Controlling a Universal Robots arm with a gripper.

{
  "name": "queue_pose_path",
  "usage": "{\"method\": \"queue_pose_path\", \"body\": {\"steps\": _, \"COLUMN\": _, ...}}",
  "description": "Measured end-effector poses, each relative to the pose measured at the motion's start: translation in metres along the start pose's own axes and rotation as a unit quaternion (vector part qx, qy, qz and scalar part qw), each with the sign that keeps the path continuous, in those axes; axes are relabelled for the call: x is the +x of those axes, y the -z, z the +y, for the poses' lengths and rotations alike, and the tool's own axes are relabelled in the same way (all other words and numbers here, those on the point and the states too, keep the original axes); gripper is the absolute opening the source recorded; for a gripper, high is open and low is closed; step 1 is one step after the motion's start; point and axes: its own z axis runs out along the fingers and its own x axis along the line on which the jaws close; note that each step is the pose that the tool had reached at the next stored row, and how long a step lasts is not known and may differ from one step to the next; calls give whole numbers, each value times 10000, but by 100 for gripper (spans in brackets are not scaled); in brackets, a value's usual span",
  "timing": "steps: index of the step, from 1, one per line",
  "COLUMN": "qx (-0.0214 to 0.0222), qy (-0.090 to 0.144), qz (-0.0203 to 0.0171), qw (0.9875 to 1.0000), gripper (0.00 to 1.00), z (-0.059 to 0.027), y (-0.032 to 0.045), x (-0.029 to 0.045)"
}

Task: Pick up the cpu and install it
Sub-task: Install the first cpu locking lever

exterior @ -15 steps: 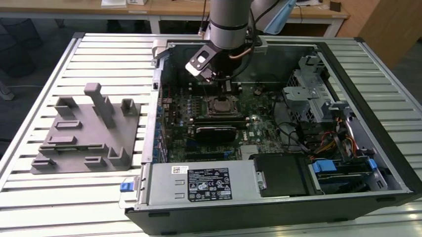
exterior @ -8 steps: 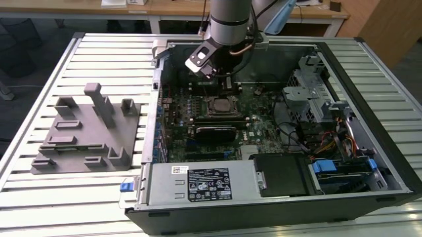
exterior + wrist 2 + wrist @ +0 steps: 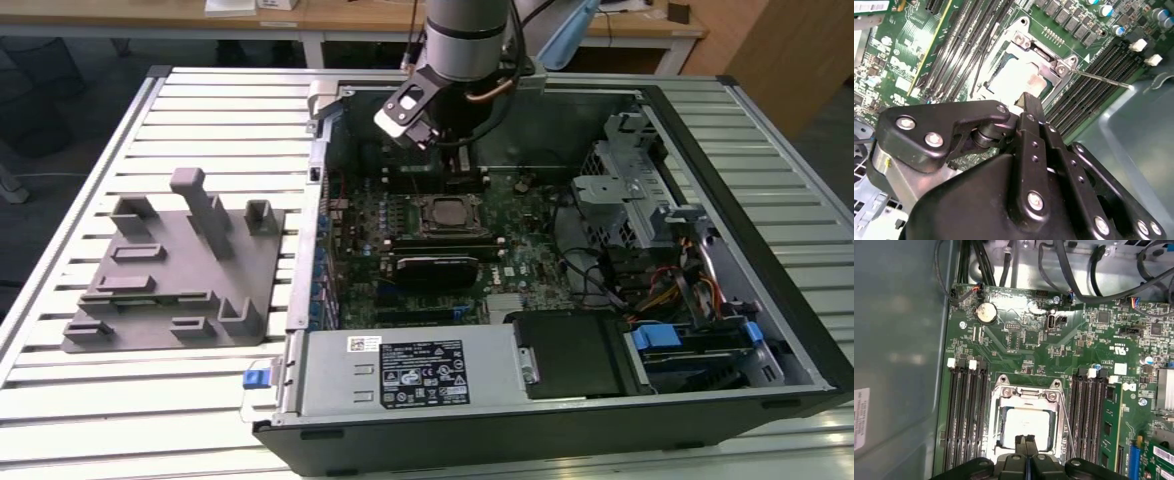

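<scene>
end effector [image 3: 1026,439] fingers closed together, nothing held. cpu [image 3: 1024,421] sits flat in socket [image 3: 1003,386], directly below the fingertips. contact: cannot tell. chip is square, no long axis.

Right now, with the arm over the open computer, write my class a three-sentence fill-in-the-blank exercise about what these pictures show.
1. The cpu lies flat inside the socket frame on the ___ circuit board.
2. The gripper hangs just above the cpu with its fingers ___.
3. In the exterior view, the grey fixture stands on the slatted table on that view's ___, outside the computer case.

Missing words: green; shut; left.
</scene>
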Motion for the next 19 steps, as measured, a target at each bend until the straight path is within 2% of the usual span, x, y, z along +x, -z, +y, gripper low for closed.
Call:
{"method": "queue_pose_path", "body": {"steps": 3, "qx": -1, "qy": 4, "qz": 0, "qw": 10000, "gripper": 11, "z": 1, "y": 72, "x": -1}}
{"method": "queue_pose_path", "body": {"steps": 8, "qx": -9, "qy": 8, "qz": -1, "qw": 10000, "gripper": 11, "z": -2, "y": 282, "x": -4}}
{"method": "queue_pose_path", "body": {"steps": 9, "qx": -11, "qy": 17, "qz": -1, "qw": 10000, "gripper": 11, "z": -3, "y": 305, "x": -5}}
{"method": "queue_pose_path", "body": {"steps": 14, "qx": -19, "qy": 405, "qz": 8, "qw": 9992, "gripper": 11, "z": -4, "y": 308, "x": -5}}
{"method": "queue_pose_path", "body": {"steps": 19, "qx": -24, "qy": 861, "qz": 4, "qw": 9963, "gripper": 11, "z": -4, "y": 304, "x": -5}}
